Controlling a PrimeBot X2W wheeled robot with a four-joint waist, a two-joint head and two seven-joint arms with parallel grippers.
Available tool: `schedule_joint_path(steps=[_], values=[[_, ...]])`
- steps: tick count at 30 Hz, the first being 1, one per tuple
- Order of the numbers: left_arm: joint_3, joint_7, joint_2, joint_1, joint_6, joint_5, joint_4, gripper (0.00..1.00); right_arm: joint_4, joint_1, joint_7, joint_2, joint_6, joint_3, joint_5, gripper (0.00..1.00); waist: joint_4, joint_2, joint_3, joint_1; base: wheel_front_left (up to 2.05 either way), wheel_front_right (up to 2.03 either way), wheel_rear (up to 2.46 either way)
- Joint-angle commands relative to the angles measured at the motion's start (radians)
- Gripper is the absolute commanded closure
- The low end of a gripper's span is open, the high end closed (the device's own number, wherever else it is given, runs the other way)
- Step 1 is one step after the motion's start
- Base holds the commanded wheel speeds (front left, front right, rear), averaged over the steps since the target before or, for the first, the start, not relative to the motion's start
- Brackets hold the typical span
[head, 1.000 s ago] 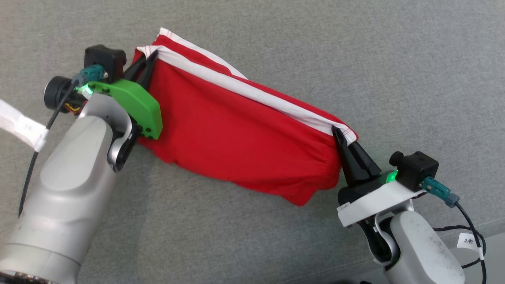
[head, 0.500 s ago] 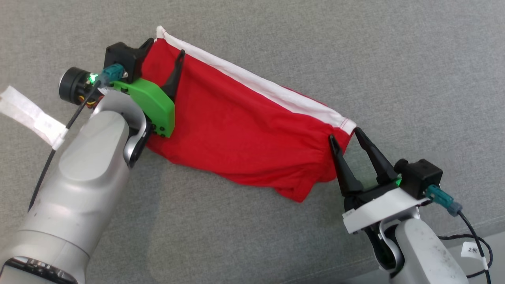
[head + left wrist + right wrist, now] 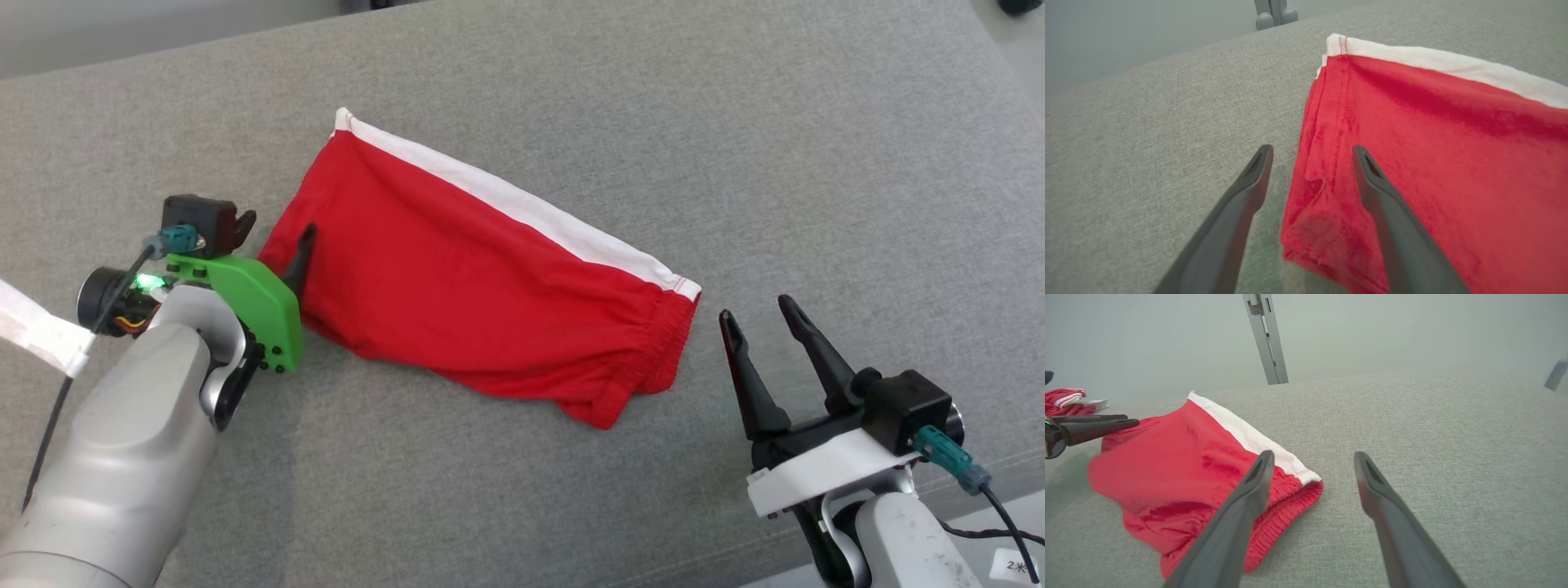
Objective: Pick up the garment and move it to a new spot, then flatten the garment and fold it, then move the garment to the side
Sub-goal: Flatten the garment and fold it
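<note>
The garment [image 3: 482,302] is a pair of red shorts with a white band along its far edge, lying folded and flat on the grey cushion [image 3: 735,147]. My left gripper [image 3: 273,237] stands open at the garment's left end; in the left wrist view its right finger [image 3: 1384,196] hovers over the red cloth [image 3: 1433,163] and its left finger over bare cushion. My right gripper [image 3: 755,309] is open just off the elastic waistband end, holding nothing. From the right wrist the waistband [image 3: 1286,506] lies beside my left finger [image 3: 1237,514].
The cushion's far edge runs along the top of the head view, its near edge at the lower right [image 3: 988,494]. A metal post [image 3: 1267,339] stands beyond the cushion. Another red and white cloth [image 3: 1063,398] lies far off past the left gripper.
Both grippers opened, let go of the garment's two ends and drew back. The garment settled flat on the cushion. The head camera also shifted.
</note>
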Motion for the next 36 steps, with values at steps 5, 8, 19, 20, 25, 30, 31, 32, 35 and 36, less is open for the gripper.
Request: schedule_joint_path(steps=[5, 8, 19, 20, 25, 30, 31, 32, 35, 36], values=[[0.004, 0.071, 0.028, 0.027, 0.002, -0.043, 0.003, 0.00, -0.057, 0.023, 0.025, -0.003, -0.001, -0.023, -0.020, 0.00, -0.027, -0.0001, 0.003, 0.0000, 0.00, 0.00, 0.00], [-0.010, 0.122, 0.035, 0.033, 0.002, -0.075, -0.026, 0.00, -0.077, 0.026, 0.030, -0.003, -0.001, -0.026, -0.016, 0.00, -0.031, -0.0001, 0.012, 0.0000, 0.00, 0.00, 0.00], [-0.049, 0.170, 0.043, 0.063, 0.002, -0.113, -0.079, 1.00, -0.087, 0.014, 0.027, -0.003, -0.001, -0.009, -0.008, 0.00, -0.027, -0.0001, 0.010, 0.0000, 0.00, 0.00, 0.00], [-0.049, 0.161, 0.043, 0.067, 0.002, -0.116, -0.085, 1.00, -0.086, 0.013, 0.026, -0.003, -0.001, -0.010, -0.010, 0.00, -0.023, -0.0001, 0.006, 0.0000, 0.00, 0.00, 0.00], [-0.027, 0.088, 0.034, 0.094, 0.014, -0.132, -0.107, 1.00, -0.075, 0.011, 0.021, -0.003, -0.001, -0.022, -0.023, 0.00, 0.005, -0.0001, -0.027, 0.0000, 0.00, 0.00, 0.00], [0.002, 0.005, 0.026, 0.168, 0.041, -0.159, -0.141, 1.00, -0.064, 0.018, 0.025, -0.003, -0.001, -0.050, -0.038, 0.00, 0.060, -0.0001, -0.077, 0.0000, 0.00, 0.00, 0.00], [0.007, -0.006, 0.024, 0.185, 0.046, -0.166, -0.150, 1.00, -0.062, 0.020, 0.027, -0.003, -0.001, -0.053, -0.042, 0.00, 0.071, -0.0001, -0.085, 0.0000, 0.00, 0.00, 0.00], [0.012, -0.019, 0.019, 0.207, 0.050, -0.174, -0.160, 1.00, -0.059, 0.025, 0.029, -0.003, -0.001, -0.062, -0.045, 0.00, 0.088, -0.0001, -0.098, 0.0000, 0.00, 0.00, 0.00], [0.029, -0.055, 0.016, 0.276, 0.073, -0.197, -0.192, 1.00, -0.051, 0.032, 0.036, -0.003, -0.001, -0.072, -0.052, 0.00, 0.125, -0.0001, -0.131, 0.0000, 0.00, 0.00, 0.00], [0.035, -0.067, 0.015, 0.298, 0.081, -0.206, -0.202, 1.00, -0.049, 0.035, 0.037, -0.003, -0.001, -0.073, -0.056, 0.00, 0.136, -0.0001, -0.140, 0.0000, 0.00, 0.00, 0.00]])
